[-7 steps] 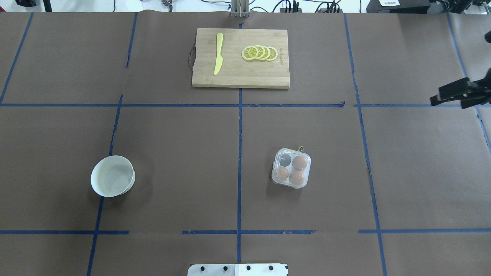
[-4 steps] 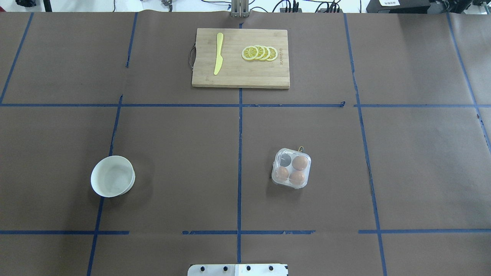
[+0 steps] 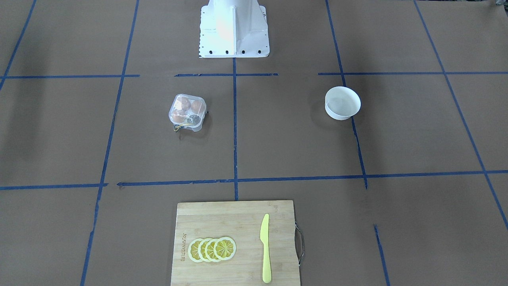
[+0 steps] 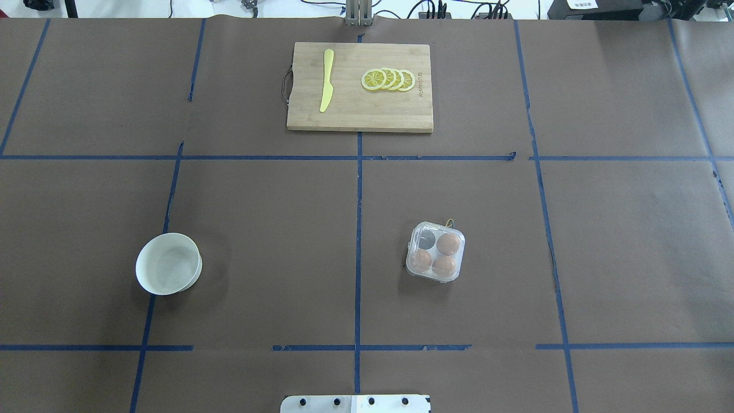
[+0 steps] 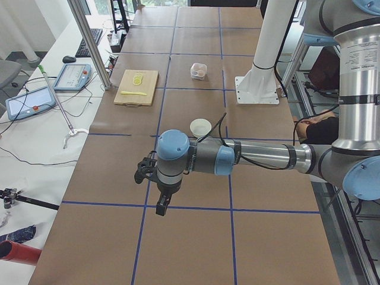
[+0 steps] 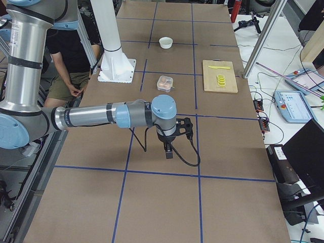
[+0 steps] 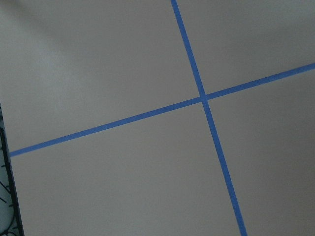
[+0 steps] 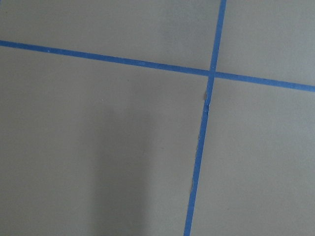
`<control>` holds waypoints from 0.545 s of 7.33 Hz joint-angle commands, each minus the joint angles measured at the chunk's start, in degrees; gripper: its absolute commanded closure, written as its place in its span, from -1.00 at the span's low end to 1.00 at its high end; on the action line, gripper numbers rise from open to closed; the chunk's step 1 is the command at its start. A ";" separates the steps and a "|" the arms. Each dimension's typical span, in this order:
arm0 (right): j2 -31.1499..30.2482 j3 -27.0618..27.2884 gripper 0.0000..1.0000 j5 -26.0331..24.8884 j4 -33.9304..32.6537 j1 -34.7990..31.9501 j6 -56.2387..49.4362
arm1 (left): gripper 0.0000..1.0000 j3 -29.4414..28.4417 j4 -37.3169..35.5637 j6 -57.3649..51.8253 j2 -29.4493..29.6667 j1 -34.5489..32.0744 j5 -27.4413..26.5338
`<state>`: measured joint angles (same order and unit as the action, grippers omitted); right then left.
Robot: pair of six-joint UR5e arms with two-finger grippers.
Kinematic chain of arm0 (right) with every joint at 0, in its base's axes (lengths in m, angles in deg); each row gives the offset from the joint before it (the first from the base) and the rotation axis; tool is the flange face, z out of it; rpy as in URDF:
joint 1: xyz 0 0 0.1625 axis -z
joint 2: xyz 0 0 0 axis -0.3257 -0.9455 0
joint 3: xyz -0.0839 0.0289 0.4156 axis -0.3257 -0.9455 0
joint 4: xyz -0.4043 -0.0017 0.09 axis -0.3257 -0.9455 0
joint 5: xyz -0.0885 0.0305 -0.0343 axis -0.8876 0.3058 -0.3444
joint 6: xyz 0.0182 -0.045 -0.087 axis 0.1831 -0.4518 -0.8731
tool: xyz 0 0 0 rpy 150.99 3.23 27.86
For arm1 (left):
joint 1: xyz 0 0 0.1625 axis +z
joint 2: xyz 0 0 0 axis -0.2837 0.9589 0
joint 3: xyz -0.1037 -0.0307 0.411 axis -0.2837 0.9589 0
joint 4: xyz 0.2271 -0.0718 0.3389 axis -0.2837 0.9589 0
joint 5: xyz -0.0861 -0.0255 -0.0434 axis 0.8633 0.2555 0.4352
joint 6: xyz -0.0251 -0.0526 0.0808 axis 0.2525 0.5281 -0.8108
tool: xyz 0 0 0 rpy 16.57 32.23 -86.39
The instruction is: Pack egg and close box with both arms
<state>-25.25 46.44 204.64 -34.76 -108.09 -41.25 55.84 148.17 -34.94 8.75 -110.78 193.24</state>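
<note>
- Watching the left pincer (image 5: 160, 206) first: it points down over bare bench (image 4: 258, 229) at the end of the grey tubular left arm (image 5: 261, 157). It shows only in a side view, so I cannot tell whether it is released or clenched.
- The right pincer (image 6: 168, 154), on the grey tubular right arm (image 6: 91, 116), hangs the same way at the other end. I cannot judge its grip either.
- Both wrist cameras see only brown paper and blue tape, except that the left one also sees past the bench's edge. Any return would begin without sight of the target, and a misjudged approach could clip it.
- The small clear plastic four-cup egg box (image 4: 410, 261) sits on the robot's right half of the bench, well apart from both pincers. It is light, so I'd expect a one-sided nudge to slide or tip it.
- Three small oval light-brown eggs (image 4: 448, 243) fill three cups, and the fourth looks grey and eggless. I cannot single out the task's egg among them.
- I cannot confirm that the clear lid is latched. If it only rests there, it may spring up.
- The yellowish string (image 4: 449, 221) trails off the far edge, where a finger could snag it and drag the box.
- The round white bowl (image 4: 166, 267) on the left half appears empty, so I see no loose egg for the grey cup.
</note>
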 commanded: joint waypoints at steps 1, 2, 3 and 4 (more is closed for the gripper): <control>-2.00 0.59 -1.00 0.02 -0.31 -0.04 -0.33 | -1.00 0.97 -4.41 0.43 0.97 -0.27 0.10; -1.92 0.85 -1.00 0.02 -0.31 -0.04 -0.24 | -1.00 1.33 -7.23 0.61 0.98 -0.45 0.19; -1.92 0.50 -1.00 -0.06 -0.23 0.05 -0.24 | -1.00 0.98 -7.78 0.96 0.46 -0.45 0.54; -2.01 0.50 -1.00 0.37 -0.14 0.05 -0.24 | -1.00 0.89 -8.83 0.88 -0.16 -0.36 0.54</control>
<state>-27.16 47.01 204.71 -35.00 -108.08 -41.50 56.83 140.83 -34.14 9.19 -111.17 193.65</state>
